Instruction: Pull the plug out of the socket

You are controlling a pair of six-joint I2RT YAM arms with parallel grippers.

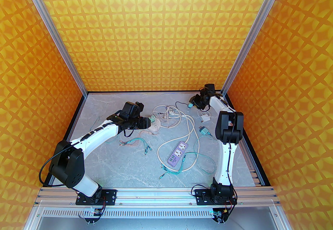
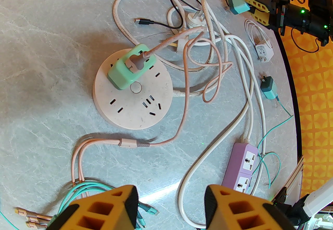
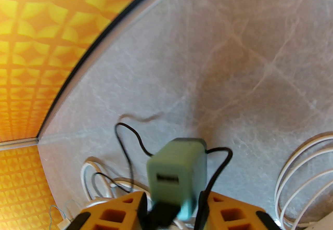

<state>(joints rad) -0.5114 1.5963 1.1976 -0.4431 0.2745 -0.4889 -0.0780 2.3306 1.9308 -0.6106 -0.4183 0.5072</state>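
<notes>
Sockets number two on the grey marbled worktop [image 2: 52,41]: one round pink socket disc [image 2: 130,109], left of centre and toward the far edge, and one purple power strip [image 2: 240,169] with two outlets, near the middle and a little toward the right edge. One mint-green adapter plug [image 2: 122,72] is seated in the disc, close to its rim. One pink cable [image 2: 127,143] runs out of the adapter's top, loops over the worktop and splits into three pink ends toward the near left corner.

Two chargers lie loose, both toward the right edge: one white charger [image 2: 264,53] and one dark teal charger [image 2: 269,89] with a thin green lead. One more, a teal charger cube [image 3: 178,169], sits between the fingers of the right gripper [image 3: 173,197] close to the far right corner. That wrist picture is blurred, and I cannot tell whether the fingers clamp the cube or merely flank it.

One black USB cable [image 2: 156,23] lies beyond the disc, its free end on the worktop. The left gripper [image 2: 170,197] hangs over the worktop beside the disc, jaws apart at a middling width with nothing between them, clear of the green adapter. White leads coil between disc and strip; how many, I cannot tell
</notes>
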